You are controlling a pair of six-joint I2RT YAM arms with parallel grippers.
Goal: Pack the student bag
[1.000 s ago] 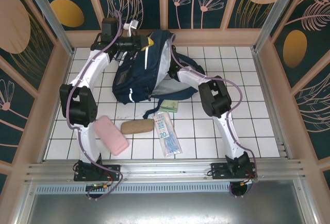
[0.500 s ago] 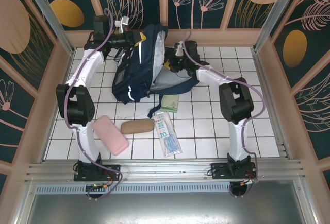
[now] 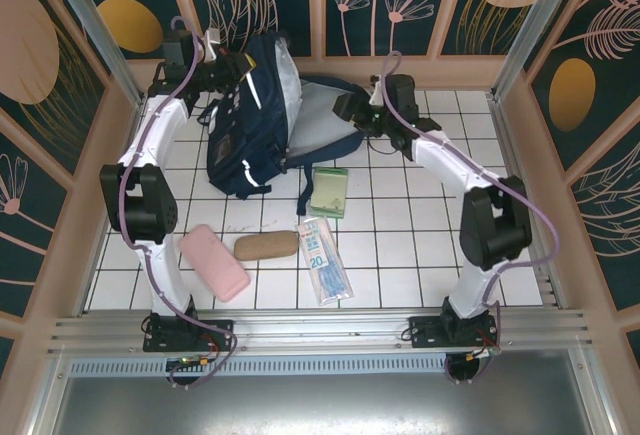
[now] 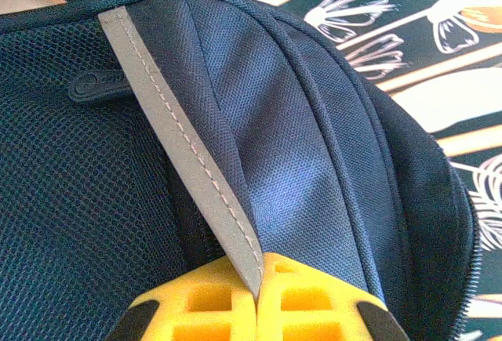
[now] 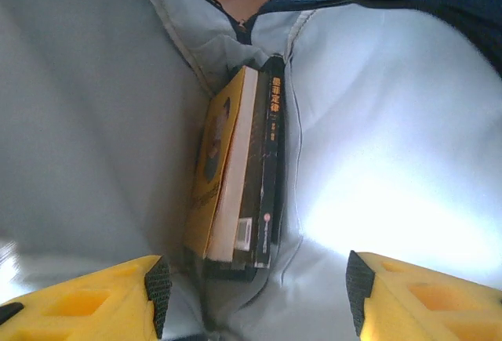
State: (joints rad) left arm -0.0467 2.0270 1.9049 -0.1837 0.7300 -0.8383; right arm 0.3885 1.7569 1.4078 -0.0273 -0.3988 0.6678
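The student bag (image 3: 243, 133), navy with a pale grey lining, lies at the back left of the table with its mouth held wide. My left gripper (image 3: 226, 59) is at the bag's top edge. In the left wrist view its yellow fingers (image 4: 205, 302) are shut on the bag's grey reflective stripe (image 4: 176, 129). My right gripper (image 3: 346, 107) hovers at the bag's mouth, open and holding nothing. In the right wrist view, two books (image 5: 239, 168), one yellow and one black, stand inside against the lining, ahead of the open right gripper (image 5: 255, 298).
On the tiles in front of the bag lie a green notebook (image 3: 328, 192), a clear flat packet with blue print (image 3: 324, 260), a brown case (image 3: 266, 245) and a pink case (image 3: 214, 262). Wooden walls close in the back and both sides.
My left gripper has pulled the bag's top to the left and back, widening the mouth. My right gripper has drawn back to the right, out of the bag. The green notebook is now fully uncovered.
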